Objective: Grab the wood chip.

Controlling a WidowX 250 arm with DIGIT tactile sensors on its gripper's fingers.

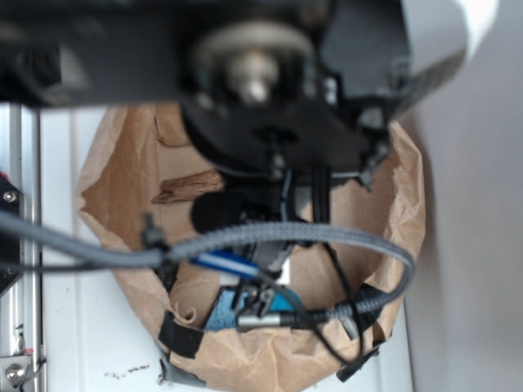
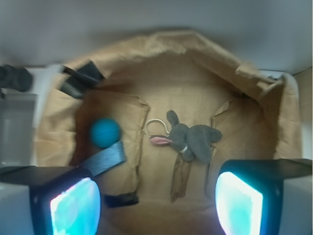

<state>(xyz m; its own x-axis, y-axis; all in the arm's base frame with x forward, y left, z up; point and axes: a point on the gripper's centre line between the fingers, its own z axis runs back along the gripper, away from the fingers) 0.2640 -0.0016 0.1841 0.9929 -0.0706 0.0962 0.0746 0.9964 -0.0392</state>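
One wood chip (image 2: 181, 178) lies in the paper bag (image 2: 195, 54), touching one plush mouse (image 2: 193, 141); one blue ball (image 2: 105, 132) apart; the gripper (image 2: 156, 203) hangs above, jaws wide open, empty.

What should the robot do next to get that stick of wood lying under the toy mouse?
Probably go straight down, shifting a little toward the wood chip. In the wrist view the tool is open, high above the paper bag, and the chip lies between its fingers, partly under the grey mouse.
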